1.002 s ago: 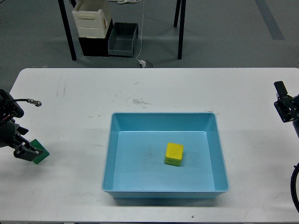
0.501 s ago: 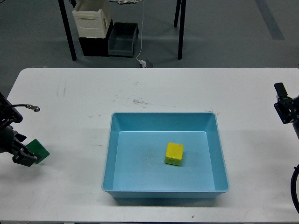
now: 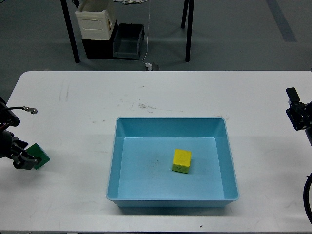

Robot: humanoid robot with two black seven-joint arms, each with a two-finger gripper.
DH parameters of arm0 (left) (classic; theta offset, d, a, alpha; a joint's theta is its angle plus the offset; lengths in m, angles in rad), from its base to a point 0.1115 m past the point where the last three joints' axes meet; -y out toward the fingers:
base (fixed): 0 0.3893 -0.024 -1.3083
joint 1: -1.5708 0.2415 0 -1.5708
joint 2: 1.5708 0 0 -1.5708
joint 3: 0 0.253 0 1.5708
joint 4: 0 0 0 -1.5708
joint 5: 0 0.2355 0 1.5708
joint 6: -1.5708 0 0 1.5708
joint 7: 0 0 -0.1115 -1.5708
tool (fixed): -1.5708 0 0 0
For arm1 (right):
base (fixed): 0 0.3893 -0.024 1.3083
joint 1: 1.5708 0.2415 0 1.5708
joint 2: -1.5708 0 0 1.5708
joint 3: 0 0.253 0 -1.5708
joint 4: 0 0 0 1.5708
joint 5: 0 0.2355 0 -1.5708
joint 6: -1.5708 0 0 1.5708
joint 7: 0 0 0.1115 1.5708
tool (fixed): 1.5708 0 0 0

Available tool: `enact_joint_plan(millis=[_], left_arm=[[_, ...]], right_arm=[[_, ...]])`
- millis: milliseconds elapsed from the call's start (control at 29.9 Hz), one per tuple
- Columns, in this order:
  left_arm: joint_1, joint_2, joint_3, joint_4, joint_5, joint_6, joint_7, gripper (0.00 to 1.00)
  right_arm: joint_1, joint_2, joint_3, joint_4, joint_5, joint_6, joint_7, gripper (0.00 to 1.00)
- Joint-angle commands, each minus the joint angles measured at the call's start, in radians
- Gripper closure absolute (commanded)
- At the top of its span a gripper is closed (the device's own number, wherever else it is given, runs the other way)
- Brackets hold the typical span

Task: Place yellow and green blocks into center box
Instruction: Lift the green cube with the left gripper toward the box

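A yellow block lies inside the light blue box at the table's middle. A green block is at the far left, held in my left gripper, which is shut on it, just above the white table. My right gripper shows at the far right edge, dark and end-on; its fingers cannot be told apart.
The white table spreads around the box. Beyond its far edge stand dark table legs, a cream crate and a grey bin on the floor.
My left gripper with the green block has shifted slightly left and up; the block now looks tilted differently. The right arm and yellow block have not moved.
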Motion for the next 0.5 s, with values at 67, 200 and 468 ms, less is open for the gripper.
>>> enact_joint_plan(millis=[67,200,468], left_arm=[[-0.001,-0.011,-0.003,0.001,-0.002,0.009,0.0,0.36],[0.0,-0.026,0.0,0.004,-0.005,0.052,0.0,0.5],[0.02,-0.022,0.001,0.032,-0.007,0.171,0.0,0.65]], right_arm=[[0.0,-0.002,0.0,-0.002,-0.001,0.0,0.0,0.0],[0.0,-0.002,0.0,-0.002,0.0,0.0,0.0,0.0],[-0.002,0.0,0.0,-0.002,-0.001,-0.002,0.0,0.0]])
